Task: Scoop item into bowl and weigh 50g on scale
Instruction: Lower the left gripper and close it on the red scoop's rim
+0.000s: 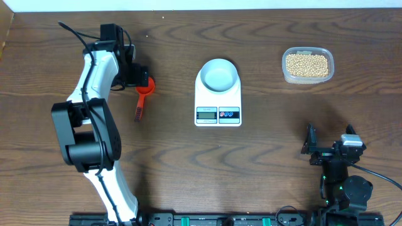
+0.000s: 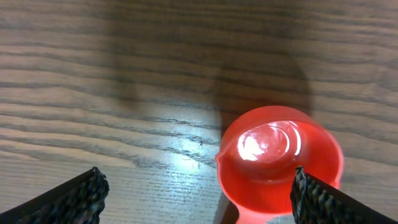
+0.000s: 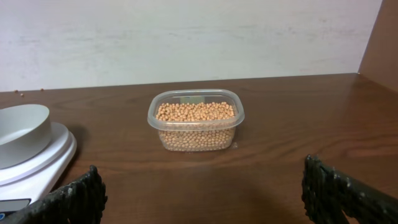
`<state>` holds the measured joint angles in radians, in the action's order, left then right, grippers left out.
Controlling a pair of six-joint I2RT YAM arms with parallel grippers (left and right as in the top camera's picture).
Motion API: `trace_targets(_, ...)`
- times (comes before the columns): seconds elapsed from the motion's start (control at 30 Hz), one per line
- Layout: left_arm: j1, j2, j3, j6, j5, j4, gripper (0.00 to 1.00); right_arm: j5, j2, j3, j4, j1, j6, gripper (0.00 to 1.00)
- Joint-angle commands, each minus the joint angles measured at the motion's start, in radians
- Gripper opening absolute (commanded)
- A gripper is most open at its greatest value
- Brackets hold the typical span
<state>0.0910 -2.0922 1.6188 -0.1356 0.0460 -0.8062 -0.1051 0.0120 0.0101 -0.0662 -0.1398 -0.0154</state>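
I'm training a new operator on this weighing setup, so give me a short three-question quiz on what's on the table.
1. True or false: the bowl sits on the scale.
2. Where are the beans? A) in the bowl B) in the clear tub C) on the scale
3. Short answer: which tool hovers over the red scoop?
Key: 1 true; 2 B; 3 the left tool.
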Motion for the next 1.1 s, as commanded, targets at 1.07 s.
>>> trace_targets(1.07, 0.004, -0.046, -0.05, -0.01, -0.013, 0.034, 0.74, -0.006, -0.006, -0.004, 0.0, 0.007, -0.014, 0.99)
